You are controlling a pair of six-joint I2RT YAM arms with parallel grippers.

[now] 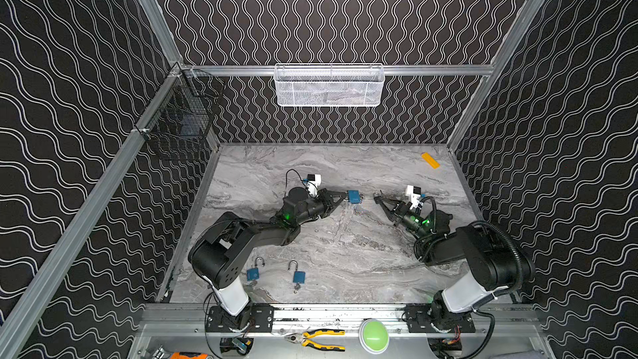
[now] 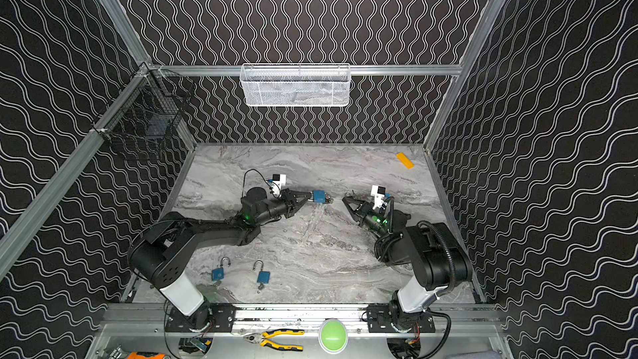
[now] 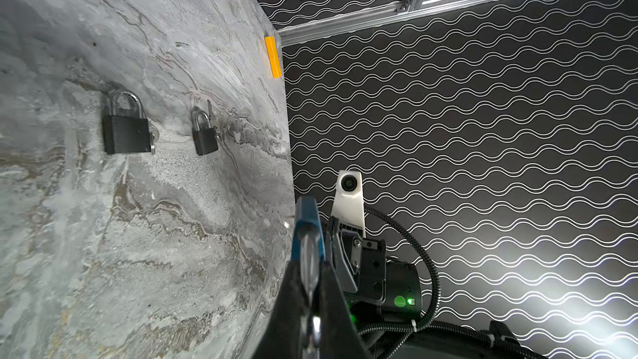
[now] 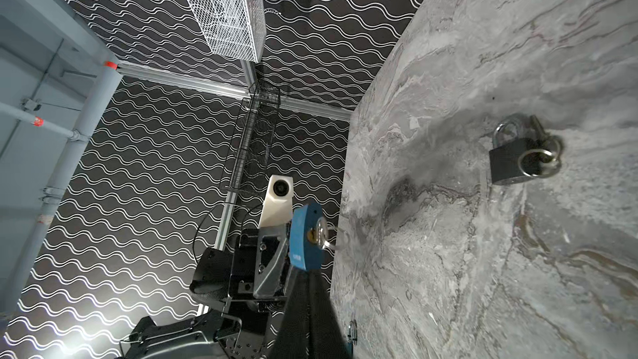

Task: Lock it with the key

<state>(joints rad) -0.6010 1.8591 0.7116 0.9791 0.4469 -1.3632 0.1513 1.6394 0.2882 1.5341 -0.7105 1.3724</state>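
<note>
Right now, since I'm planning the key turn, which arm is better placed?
Right. The left hand is shut on the blue padlock; the right hand holds nothing and points at the key in it, just apart.

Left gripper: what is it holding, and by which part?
The left gripper holds the blue padlock by its shackle; the body and inserted key stick out beyond the fingertips.

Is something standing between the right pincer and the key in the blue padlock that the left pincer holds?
Nothing visible. In both top views only bare table shows between the right pincer and the key, which sticks out of the padlock toward it.
</note>
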